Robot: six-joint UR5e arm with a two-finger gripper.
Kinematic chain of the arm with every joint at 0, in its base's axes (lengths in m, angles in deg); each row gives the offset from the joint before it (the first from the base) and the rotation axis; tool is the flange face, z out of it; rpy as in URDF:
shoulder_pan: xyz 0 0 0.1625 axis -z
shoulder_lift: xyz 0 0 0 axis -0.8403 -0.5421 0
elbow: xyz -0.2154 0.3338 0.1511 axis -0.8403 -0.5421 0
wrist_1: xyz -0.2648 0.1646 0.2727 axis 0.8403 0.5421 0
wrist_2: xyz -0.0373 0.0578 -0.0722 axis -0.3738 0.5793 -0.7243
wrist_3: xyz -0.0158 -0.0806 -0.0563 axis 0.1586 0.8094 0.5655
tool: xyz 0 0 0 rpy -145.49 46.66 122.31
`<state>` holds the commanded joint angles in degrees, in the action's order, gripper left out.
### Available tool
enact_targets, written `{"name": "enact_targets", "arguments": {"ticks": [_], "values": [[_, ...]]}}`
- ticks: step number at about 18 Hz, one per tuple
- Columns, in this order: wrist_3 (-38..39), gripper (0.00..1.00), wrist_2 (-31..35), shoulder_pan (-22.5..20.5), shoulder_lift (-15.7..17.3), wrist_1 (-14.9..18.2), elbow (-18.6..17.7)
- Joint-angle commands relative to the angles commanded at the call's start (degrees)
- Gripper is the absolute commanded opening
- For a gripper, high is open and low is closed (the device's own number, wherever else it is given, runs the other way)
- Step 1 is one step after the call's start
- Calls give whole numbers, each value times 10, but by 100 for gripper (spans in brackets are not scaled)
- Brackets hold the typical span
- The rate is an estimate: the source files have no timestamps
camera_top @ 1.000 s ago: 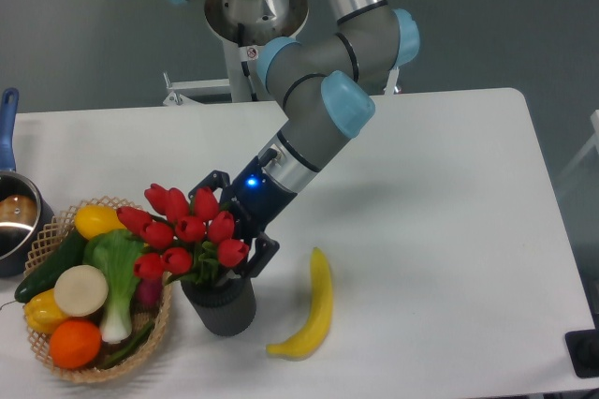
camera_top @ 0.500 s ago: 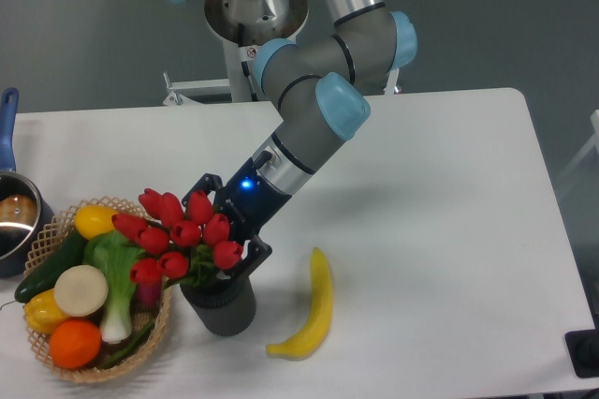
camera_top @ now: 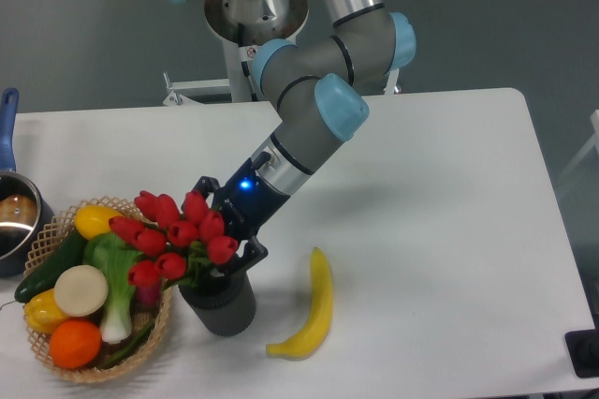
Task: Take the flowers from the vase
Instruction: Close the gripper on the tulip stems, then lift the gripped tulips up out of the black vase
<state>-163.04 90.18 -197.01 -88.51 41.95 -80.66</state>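
The flowers (camera_top: 173, 230), a bunch of red tulip buds with green leaves, stand in the vase (camera_top: 220, 303), a short dark grey cylinder near the table's front left. The bunch leans left over the basket. My gripper (camera_top: 227, 227) comes in from the upper right at the height of the buds and upper stems. Its jaws are spread, one finger (camera_top: 205, 184) behind the bunch and the other finger (camera_top: 253, 251) in front, just above the vase's rim. The buds hide the fingertips. The vase stands upright on the table.
A woven basket (camera_top: 56, 230) of vegetables and fruit touches the vase's left side. A yellow banana (camera_top: 312, 310) lies right of the vase. A metal pot with a blue handle (camera_top: 11, 216) sits at the left edge.
The gripper has slid slightly left into the bunch with its jaw spread unchanged. The tulips have been pushed a little left, over the basket.
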Motion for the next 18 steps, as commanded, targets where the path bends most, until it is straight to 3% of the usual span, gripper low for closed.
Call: {"name": "enact_targets", "arguments": {"ticks": [8,18], "values": [[2,48,-3,-2,4,0,-1],[37,48,-19,-8,7,0,7]]}}
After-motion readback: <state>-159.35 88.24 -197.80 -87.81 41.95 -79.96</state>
